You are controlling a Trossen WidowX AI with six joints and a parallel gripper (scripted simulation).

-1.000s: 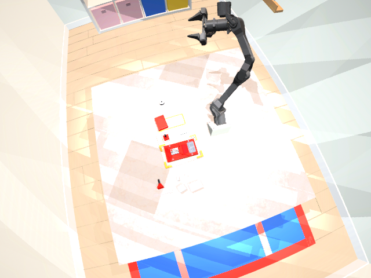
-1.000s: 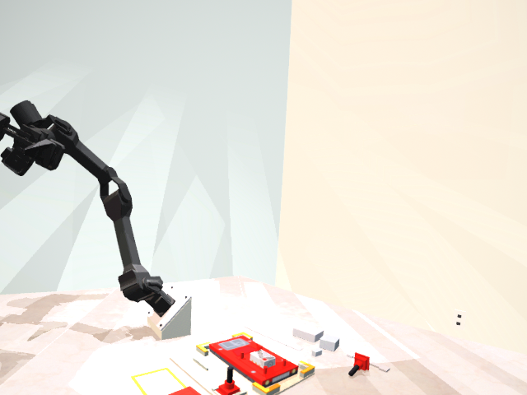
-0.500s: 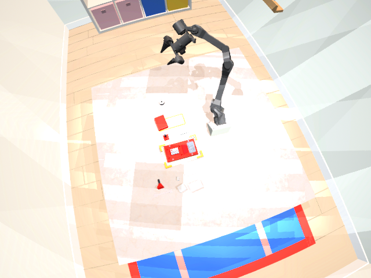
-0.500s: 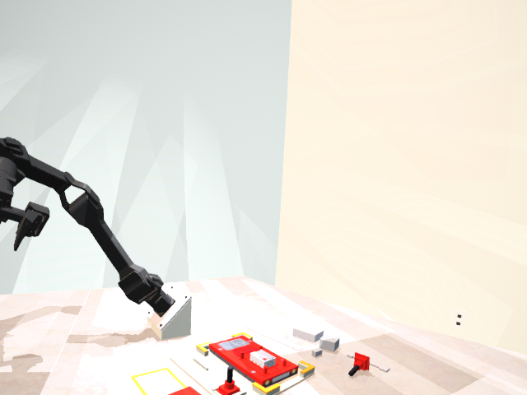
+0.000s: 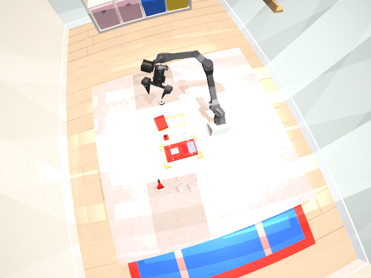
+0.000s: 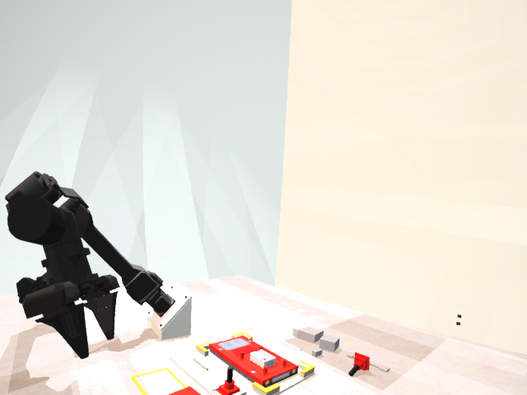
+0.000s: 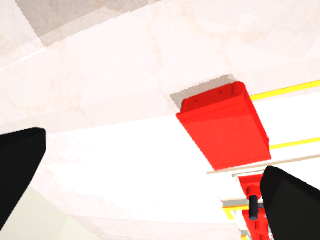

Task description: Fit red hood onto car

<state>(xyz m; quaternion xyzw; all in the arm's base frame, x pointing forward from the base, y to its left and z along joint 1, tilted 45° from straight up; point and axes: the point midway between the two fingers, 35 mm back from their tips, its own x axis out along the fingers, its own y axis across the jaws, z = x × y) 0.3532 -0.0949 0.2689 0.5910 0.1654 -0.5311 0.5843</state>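
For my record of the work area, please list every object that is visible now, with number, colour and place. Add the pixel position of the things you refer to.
Hood (image 5: pixel 160 122) (image 6: pixel 187 391) (image 7: pixel 225 132): 1, red, at the yellow outline
Yellow outline (image 5: pixel 184 119) (image 6: pixel 148 372): 1, on the table
Chassis (image 5: pixel 167 156) (image 6: pixel 221 355): 1, red, among the yellow corners
Engine block (image 5: pixel 174 150) (image 6: pixel 262 359): 1, whitish, on the chassis
Yellow corners (image 5: pixel 167 165) (image 6: pixel 266 387): 4, around the chassis
Red-based pieces with black stems (image 5: pixel 160 186) (image 6: pixel 361 361): 2, either side of the chassis
Grey blocks (image 5: pixel 181 187) (image 6: pixel 329 342): 3, beyond the chassis
Small ring-like item (image 5: pixel 159 102): 1, pale and dark, near a fingertip
Coloured bins (image 5: pixel 154 7): 4, two pink, one blue, one yellow, top edge
Blue-and-red item (image 5: pixel 239 239): 1, bottom edge
Arm (image 5: pixel 211 83) (image 6: pixel 110 248): 1, black
End effector (image 5: pixel 155 95) (image 6: pixel 98 347) (image 7: pixel 156 159): 1, black, open
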